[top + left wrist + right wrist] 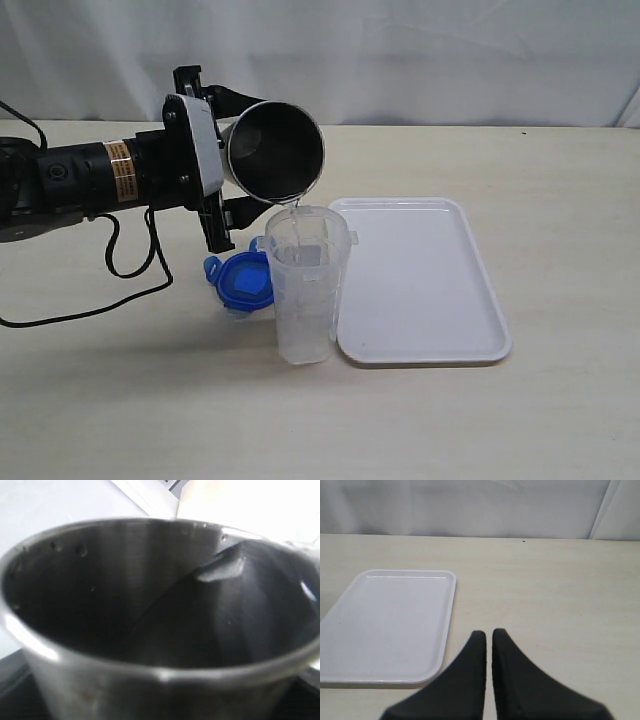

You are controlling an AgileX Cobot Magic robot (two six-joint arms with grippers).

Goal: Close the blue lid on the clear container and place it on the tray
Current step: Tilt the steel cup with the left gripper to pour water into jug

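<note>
Pale table (560, 420), white curtain (400, 50). Above the clear container (305, 300), a tipped steel cup (280, 150) pinched in the left pincer (235, 155); right pincer (489, 636) pressed together.

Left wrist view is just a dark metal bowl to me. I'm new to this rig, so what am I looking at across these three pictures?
This is a robot with two arms, each ending in a two-finger gripper and carrying its own wrist camera. The exterior view looks at the table from off the arms. There the left gripper clamps a steel cup, tipped over the clear container; a thin stream seems to run into it. Your left wrist view looks straight into that cup. The right wrist view shows the right gripper, shut and holding nothing, with the tray ahead. The blue lid lies on the table beside the container, away from the tray.
</note>
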